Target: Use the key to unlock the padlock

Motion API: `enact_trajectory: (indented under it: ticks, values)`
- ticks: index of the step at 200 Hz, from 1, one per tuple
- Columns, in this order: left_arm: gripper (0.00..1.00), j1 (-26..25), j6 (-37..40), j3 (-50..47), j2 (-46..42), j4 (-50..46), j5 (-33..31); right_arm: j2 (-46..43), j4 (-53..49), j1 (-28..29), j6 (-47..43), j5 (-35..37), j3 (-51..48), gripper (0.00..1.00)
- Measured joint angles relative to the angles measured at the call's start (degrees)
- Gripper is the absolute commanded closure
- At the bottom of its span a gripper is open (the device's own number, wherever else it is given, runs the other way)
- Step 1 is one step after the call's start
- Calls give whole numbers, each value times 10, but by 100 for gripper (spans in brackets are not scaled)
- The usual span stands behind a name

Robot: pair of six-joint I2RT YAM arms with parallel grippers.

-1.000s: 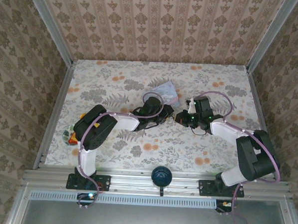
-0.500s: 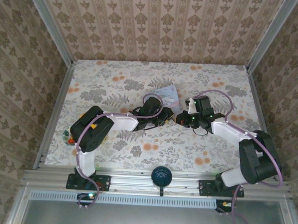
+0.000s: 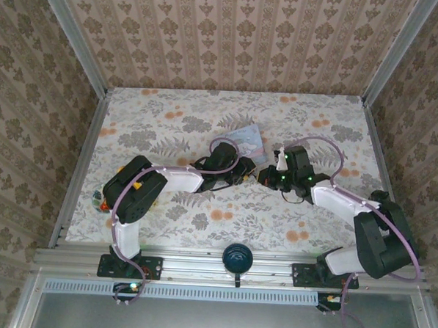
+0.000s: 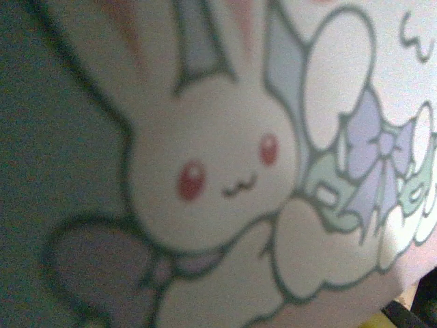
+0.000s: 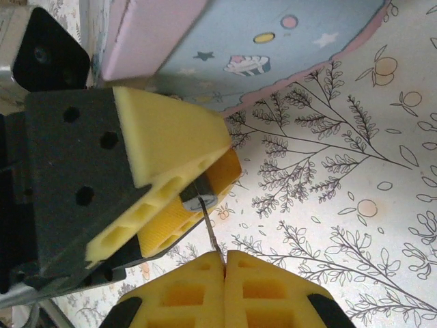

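— The right gripper (image 5: pixel 224 258), are its jaws apart at all?

— No, the yellow pads are pressed flat together, pinching a slim dark metal key (image 5: pixel 210 229). It sticks straight out from between the tips.

— And the other one?

— The left gripper (image 5: pixel 205 183) is narrowed onto a tiny dark squarish padlock (image 5: pixel 199 197), clamped between its yellow fingers. The far end of the key meets the padlock's underside; I can't tell whether it is inside.

— Where is all this?

— Held up over the floral-patterned table (image 5: pixel 355 171), mid-table, just beside a square pale blue cartoon tin (image 5: pixel 273 41) with a pink edge.
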Motion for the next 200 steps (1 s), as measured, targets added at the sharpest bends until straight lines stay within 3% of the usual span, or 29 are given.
enact_trajectory:
  ticks: [42,200]
  values:
    - [77,-2,-12,3,0,0,0,-24,56,13,32,30,-39,100]
    - [77,-8,-37,3,1,14,3,-55,92,14,57,43,-78,100]
